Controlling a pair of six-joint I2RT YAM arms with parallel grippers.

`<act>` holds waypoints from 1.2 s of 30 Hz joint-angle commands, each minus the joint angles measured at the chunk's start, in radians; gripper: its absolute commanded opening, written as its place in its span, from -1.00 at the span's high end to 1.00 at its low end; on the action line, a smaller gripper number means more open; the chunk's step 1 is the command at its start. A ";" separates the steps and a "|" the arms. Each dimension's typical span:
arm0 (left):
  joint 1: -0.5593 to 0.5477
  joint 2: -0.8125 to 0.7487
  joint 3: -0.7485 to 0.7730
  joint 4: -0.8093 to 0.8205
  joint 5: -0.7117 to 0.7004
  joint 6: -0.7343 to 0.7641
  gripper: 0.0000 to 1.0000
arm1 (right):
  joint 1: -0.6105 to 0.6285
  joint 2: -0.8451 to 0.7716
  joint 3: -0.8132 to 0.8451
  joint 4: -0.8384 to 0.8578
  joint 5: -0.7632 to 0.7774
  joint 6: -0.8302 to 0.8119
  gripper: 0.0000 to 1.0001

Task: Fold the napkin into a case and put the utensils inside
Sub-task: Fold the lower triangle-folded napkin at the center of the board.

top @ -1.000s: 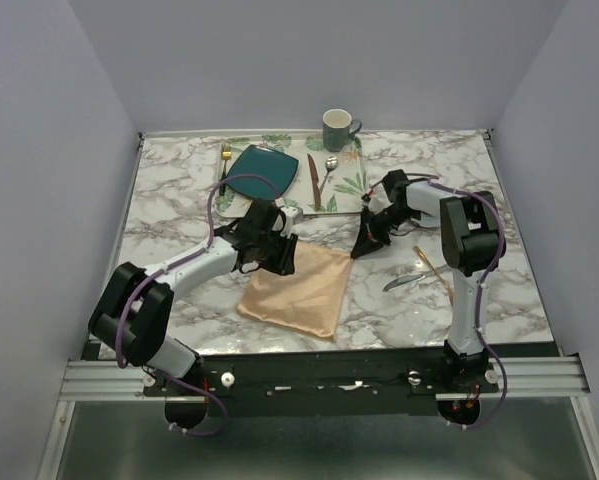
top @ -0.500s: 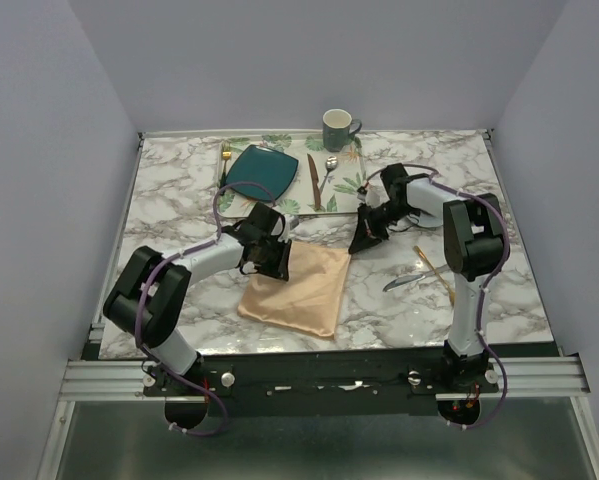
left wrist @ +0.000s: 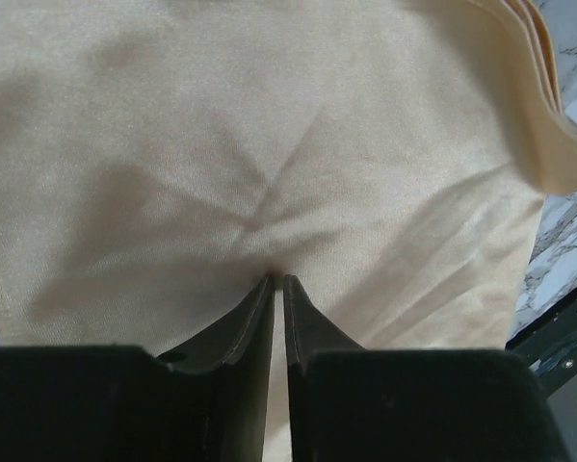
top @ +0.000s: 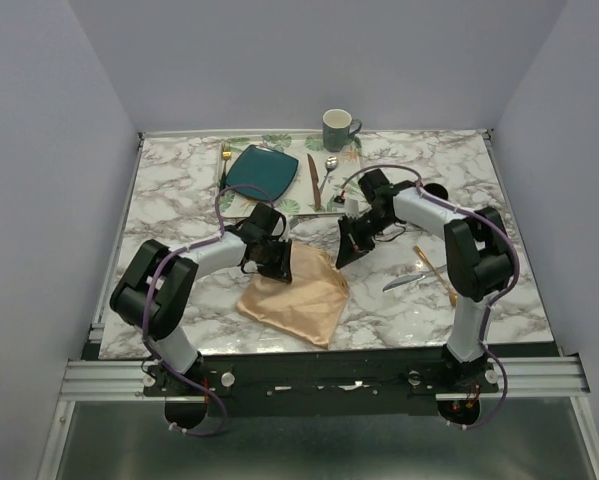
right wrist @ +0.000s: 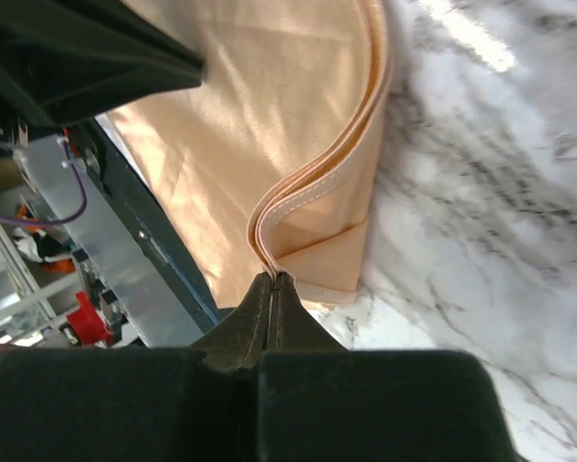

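Carrying the right end effector's corner over while the left holds the cloth in place, edges matched, should give a clean fold. The left end effector [top: 276, 263] has its jaws almost shut on a puckered tuck of the plain peach-tan square cloth napkin [top: 297, 297]; the right end effector [top: 343, 256] clamps its stacked, stitched hems. The napkin lies near-centre on the marble table [top: 169, 210], far edge raised, smooth, faintly sheeny.

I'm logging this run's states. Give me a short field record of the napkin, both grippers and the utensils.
napkin: peach, folded in layers, flat part on the table
left gripper: shut on napkin, middle part
right gripper: shut on napkin's doubled edge, far right corner
gold spoon: on table right of napkin, not inside
silver knife: beside spoon, not inside
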 commanded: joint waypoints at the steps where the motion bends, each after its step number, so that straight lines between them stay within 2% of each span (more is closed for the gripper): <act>1: 0.008 0.042 0.000 -0.005 0.007 -0.018 0.59 | 0.059 -0.072 -0.057 0.034 0.042 -0.049 0.99; 10: 0.033 0.074 -0.001 0.002 0.022 -0.058 0.63 | 0.166 -0.141 -0.106 0.092 0.110 -0.124 0.99; 19: 0.065 0.091 -0.018 0.009 0.022 -0.084 0.67 | 0.284 -0.218 -0.233 0.172 0.188 -0.250 0.99; 26: 0.082 0.066 -0.026 0.012 0.024 -0.091 0.67 | 0.328 -0.164 -0.258 0.169 0.245 -0.309 0.99; 29: 0.115 -0.012 -0.049 0.031 0.047 -0.096 0.59 | 0.329 -0.141 -0.234 0.158 0.304 -0.304 0.99; 34: 0.221 -0.193 -0.096 0.013 0.124 -0.082 0.25 | 0.329 -0.080 -0.186 0.106 0.354 -0.318 0.99; 35: 0.308 -0.284 -0.098 -0.032 0.137 -0.046 0.07 | 0.329 -0.064 -0.166 0.095 0.378 -0.347 0.99; 36: 0.332 -0.309 -0.095 -0.044 0.134 -0.035 -0.02 | 0.329 -0.061 -0.163 0.092 0.392 -0.362 0.99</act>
